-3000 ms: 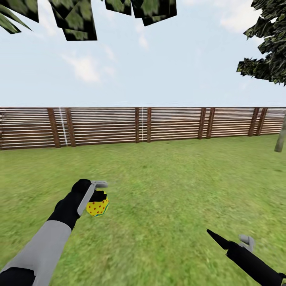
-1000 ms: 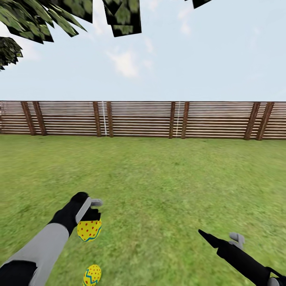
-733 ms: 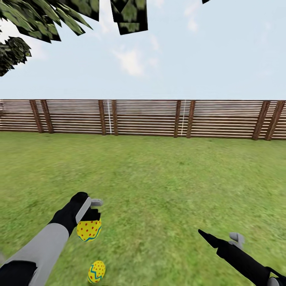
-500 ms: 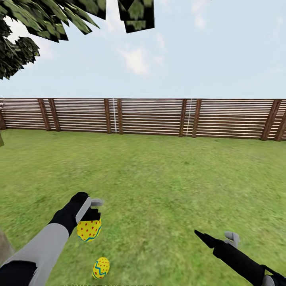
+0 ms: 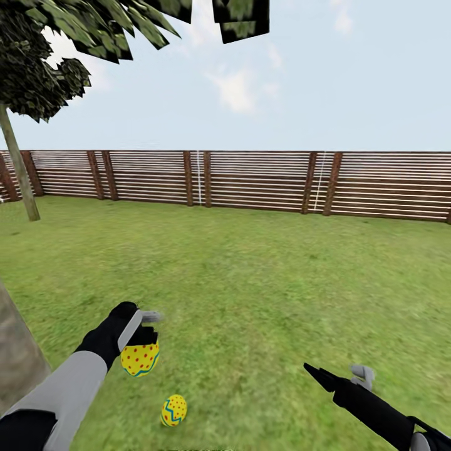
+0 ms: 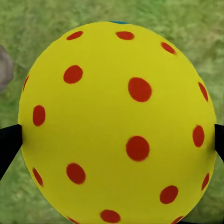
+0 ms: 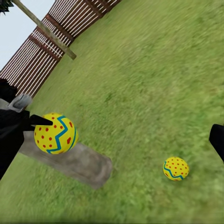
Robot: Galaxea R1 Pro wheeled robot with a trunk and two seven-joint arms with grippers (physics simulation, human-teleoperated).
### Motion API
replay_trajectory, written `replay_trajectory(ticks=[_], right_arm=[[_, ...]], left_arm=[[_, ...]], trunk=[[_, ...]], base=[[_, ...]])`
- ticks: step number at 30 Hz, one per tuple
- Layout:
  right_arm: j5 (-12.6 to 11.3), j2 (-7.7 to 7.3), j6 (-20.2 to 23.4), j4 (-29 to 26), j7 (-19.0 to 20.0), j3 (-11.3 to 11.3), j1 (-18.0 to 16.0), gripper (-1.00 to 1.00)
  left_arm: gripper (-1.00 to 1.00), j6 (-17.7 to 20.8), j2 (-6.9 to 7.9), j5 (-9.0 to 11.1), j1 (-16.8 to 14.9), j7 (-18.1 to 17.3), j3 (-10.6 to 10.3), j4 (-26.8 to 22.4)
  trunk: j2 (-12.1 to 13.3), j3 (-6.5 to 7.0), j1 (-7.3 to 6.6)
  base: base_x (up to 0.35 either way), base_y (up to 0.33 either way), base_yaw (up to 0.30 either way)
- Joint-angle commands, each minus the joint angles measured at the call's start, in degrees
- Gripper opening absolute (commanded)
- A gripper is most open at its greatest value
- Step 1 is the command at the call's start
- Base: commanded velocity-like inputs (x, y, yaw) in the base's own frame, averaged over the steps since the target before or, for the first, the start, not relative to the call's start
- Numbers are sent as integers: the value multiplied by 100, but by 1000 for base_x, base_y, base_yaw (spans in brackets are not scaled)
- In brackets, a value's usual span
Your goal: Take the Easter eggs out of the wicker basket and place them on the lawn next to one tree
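Pincer (image 5: pixel 149 329) on my left arm was clamped on a yellow egg (image 5: pixel 139 359) with red dots, the egg hanging just under its tips, above the lawn (image 5: pixel 263 282). Seen along that pincer, the held egg (image 6: pixel 116 123) sat squeezed between the two dark fingers (image 6: pixel 8 144), one at each side of it. From my other wrist the same egg (image 7: pixel 55 133) showed a blue zigzag band too.

A second egg (image 5: pixel 173 410) (yellow, red-dotted, with a blue zigzag) lay on the grass below my left pincer, a little toward my right arm, near it but not touching. The right wrist camera caught that egg (image 7: pixel 176 168) resting on open grass, well apart from a thick grey-brown trunk (image 7: pixel 70 161). That trunk (image 5: pixel 19 357) stood just outside my left arm.

My right pincer (image 5: pixel 338 374) hung low over bare grass, well apart from both eggs, its fingers spread and holding nothing.

Far ahead of both pincers ran the slatted wooden fence (image 5: pixel 263 181), with a thin leaning tree (image 5: pixel 19 166) near its left end.
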Motion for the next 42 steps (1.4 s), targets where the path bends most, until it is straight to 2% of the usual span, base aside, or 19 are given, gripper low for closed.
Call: replay_trajectory(ticks=[1, 31, 42], right_arm=[[-22, -1, 35, -2, 9, -6, -4, 100], [-26, -12, 31, -4, 26, 39, -4, 100], [-39, -4, 27, -2, 51, -27, -4, 100]], left_arm=[[-100, 15, 9, 57, -7, 44, -39, -4], [-100, -120, 11, 63, -9, 41, -37, -2], [-100, -188, 11, 58, -9, 41, -37, -1]], trunk=[[-49, -34, 24], [-1252, -775, 682], [-1693, -980, 924]], base=[[0, 0, 206], [0, 0, 205], [0, 0, 20]])
